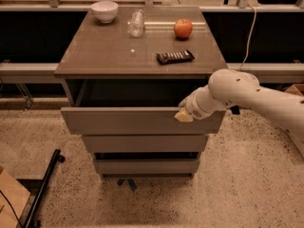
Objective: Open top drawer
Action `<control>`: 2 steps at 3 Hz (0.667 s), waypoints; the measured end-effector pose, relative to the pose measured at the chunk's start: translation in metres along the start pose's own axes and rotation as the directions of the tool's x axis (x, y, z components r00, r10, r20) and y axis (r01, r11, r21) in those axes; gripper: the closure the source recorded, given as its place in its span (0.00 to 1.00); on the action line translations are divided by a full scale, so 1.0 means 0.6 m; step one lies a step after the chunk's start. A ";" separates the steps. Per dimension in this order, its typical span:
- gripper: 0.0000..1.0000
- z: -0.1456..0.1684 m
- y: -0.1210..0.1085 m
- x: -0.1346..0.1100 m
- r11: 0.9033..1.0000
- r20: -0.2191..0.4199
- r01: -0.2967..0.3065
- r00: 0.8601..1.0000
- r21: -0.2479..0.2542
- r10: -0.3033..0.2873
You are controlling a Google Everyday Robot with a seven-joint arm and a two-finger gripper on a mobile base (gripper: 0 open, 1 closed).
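The top drawer (123,120) of the grey-brown cabinet stands pulled out, its flat front panel forward of the two shorter drawer fronts (145,143) below and its dark interior showing behind the panel. My gripper (183,114) rests on the upper edge of the top drawer's front, near its right end, at the end of the white arm that reaches in from the right.
On the cabinet top (104,51) are a white bowl (104,10), a clear glass (136,23), a red apple (183,28) and a dark flat snack packet (175,56). A black bar (45,184) lies on the speckled floor at the left. A cable (248,32) hangs at the right.
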State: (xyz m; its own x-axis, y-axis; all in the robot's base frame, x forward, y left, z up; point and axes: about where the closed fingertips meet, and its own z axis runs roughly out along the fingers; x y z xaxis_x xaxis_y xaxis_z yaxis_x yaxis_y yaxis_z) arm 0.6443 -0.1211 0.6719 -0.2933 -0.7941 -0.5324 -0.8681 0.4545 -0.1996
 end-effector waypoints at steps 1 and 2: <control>0.34 -0.004 0.001 0.002 1.000 -0.004 -0.002 1.000 0.003 0.002; 0.39 -0.037 0.031 0.026 0.999 -0.036 -0.028 0.999 0.017 0.029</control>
State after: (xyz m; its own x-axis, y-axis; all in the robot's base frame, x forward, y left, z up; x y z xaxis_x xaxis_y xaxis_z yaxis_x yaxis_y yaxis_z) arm 0.6147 -0.1340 0.6779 -0.3323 -0.7946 -0.5081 -0.8526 0.4834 -0.1984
